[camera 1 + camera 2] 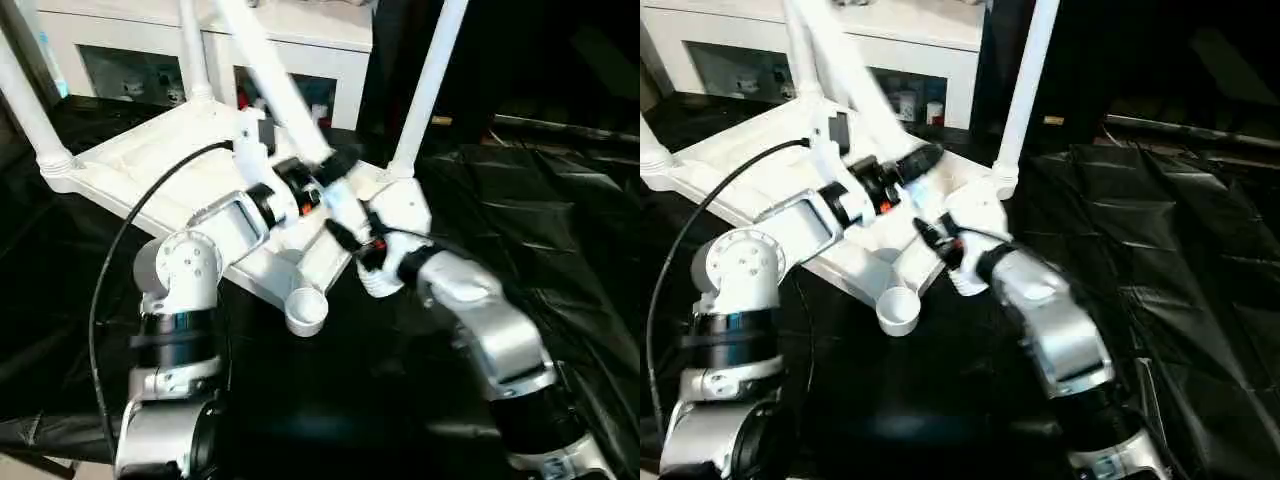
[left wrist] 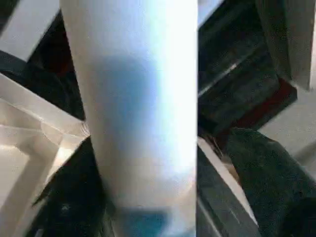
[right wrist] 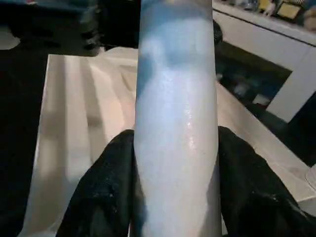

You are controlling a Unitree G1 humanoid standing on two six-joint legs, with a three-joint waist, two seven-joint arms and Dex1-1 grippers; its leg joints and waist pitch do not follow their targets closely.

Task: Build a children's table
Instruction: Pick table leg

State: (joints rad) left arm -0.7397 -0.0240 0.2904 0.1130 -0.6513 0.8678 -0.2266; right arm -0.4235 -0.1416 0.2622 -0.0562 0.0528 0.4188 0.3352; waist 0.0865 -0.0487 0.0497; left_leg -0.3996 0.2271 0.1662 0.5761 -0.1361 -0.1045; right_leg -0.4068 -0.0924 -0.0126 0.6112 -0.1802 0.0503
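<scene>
The large white plastic rectangular tabletop [image 1: 160,165] lies upside down on the black-covered bench [image 1: 560,230], three long white cylindrical legs [image 1: 428,85] standing in its corner sockets; the nearest round socket [image 1: 306,310] is empty. Above it a fourth white leg [image 1: 265,70] slants, clamped between the right pincer's [image 3: 175,163] black fingers [image 3: 106,187]. The left pincer [image 1: 335,170] meets the same leg; its grip cannot be told.
</scene>
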